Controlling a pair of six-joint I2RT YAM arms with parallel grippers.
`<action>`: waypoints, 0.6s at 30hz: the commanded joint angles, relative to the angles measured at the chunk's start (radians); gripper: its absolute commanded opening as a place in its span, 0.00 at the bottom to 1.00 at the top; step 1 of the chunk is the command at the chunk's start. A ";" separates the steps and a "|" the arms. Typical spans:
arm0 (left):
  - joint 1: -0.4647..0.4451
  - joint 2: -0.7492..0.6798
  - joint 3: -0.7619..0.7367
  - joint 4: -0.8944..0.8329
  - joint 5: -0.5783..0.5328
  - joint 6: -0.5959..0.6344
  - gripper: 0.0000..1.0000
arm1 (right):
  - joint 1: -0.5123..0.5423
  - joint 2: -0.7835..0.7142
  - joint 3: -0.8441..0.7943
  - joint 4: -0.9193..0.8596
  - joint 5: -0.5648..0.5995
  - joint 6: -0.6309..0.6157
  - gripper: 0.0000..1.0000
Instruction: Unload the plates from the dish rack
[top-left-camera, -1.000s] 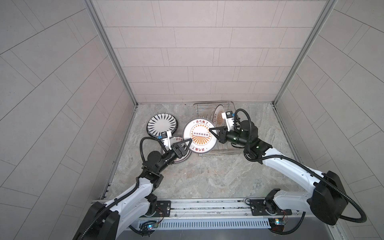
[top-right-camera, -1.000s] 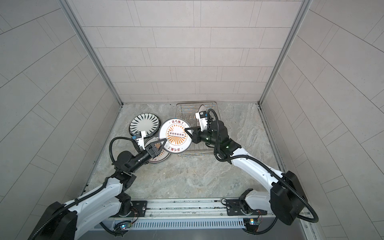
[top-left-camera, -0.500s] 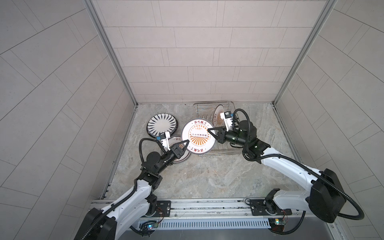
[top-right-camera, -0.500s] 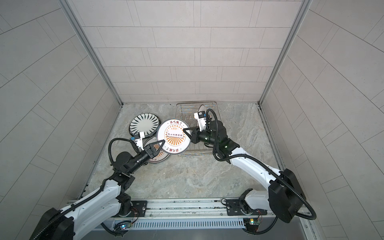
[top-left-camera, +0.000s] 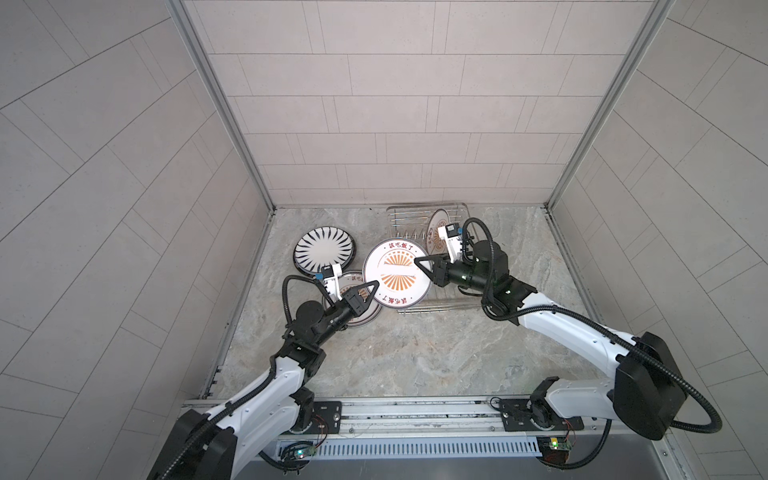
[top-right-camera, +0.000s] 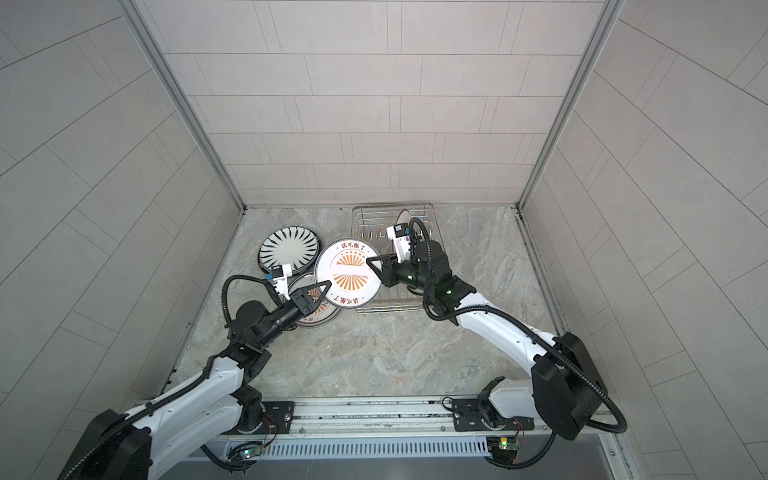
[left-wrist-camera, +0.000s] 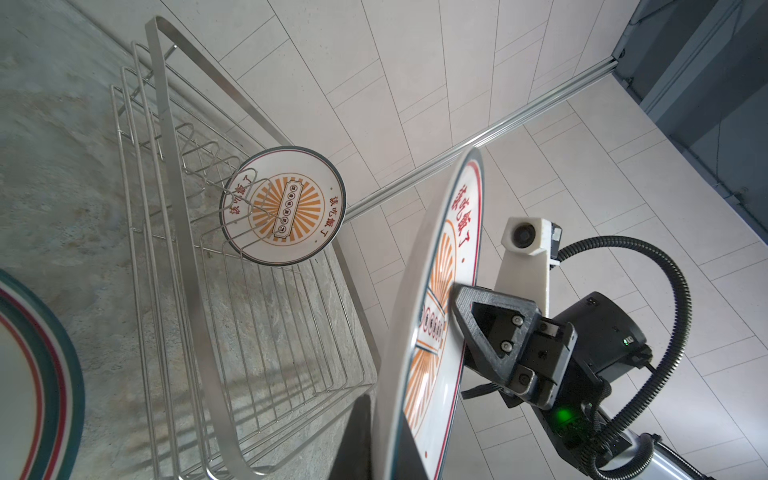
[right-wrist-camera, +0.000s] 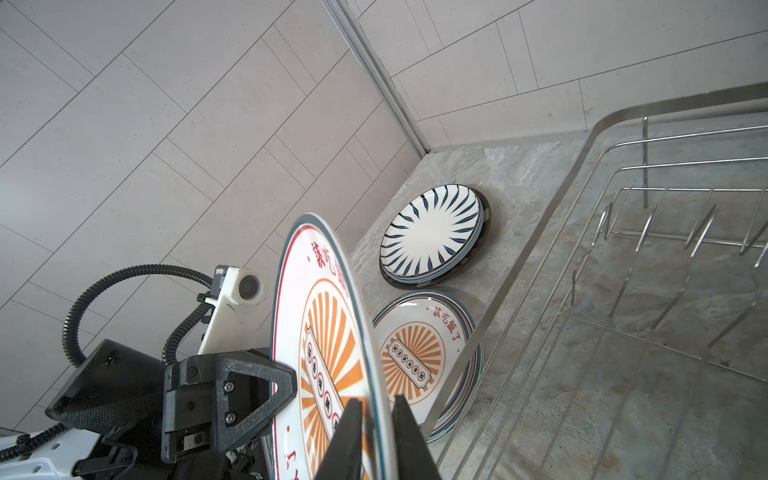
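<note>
A white plate with an orange sunburst and red lettering (top-left-camera: 395, 274) (top-right-camera: 347, 276) hangs tilted in the air beside the dish rack (top-left-camera: 428, 208) (top-right-camera: 390, 206). My left gripper (top-left-camera: 376, 286) (top-right-camera: 328, 284) (left-wrist-camera: 390, 440) is shut on its lower left rim. My right gripper (top-left-camera: 417, 262) (top-right-camera: 369, 261) (right-wrist-camera: 376, 409) straddles the opposite rim, its jaws a sliver apart from the plate. One more sunburst plate (top-left-camera: 438, 218) (left-wrist-camera: 282, 208) stands upright between the rack's prongs.
A black-striped plate (top-left-camera: 324, 251) (right-wrist-camera: 432, 232) lies on a dark-rimmed one at the back left. Another sunburst plate (top-right-camera: 316, 316) (right-wrist-camera: 419, 357) lies flat under my left gripper. The rack's rim (left-wrist-camera: 166, 124) stands close to the held plate. Tiled walls enclose the counter.
My left gripper stayed at the held plate's rim. The right arm carried the plate slightly left, and its jaws have eased apart.
</note>
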 joint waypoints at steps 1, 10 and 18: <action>-0.003 -0.004 0.052 -0.059 -0.025 0.010 0.00 | 0.014 0.002 0.035 0.015 -0.024 -0.014 0.28; -0.005 -0.002 0.051 -0.056 -0.060 0.009 0.00 | 0.014 -0.015 0.025 -0.007 -0.031 -0.036 0.76; -0.004 0.006 0.073 -0.088 -0.067 -0.003 0.00 | 0.014 -0.047 0.015 -0.045 0.013 -0.047 1.00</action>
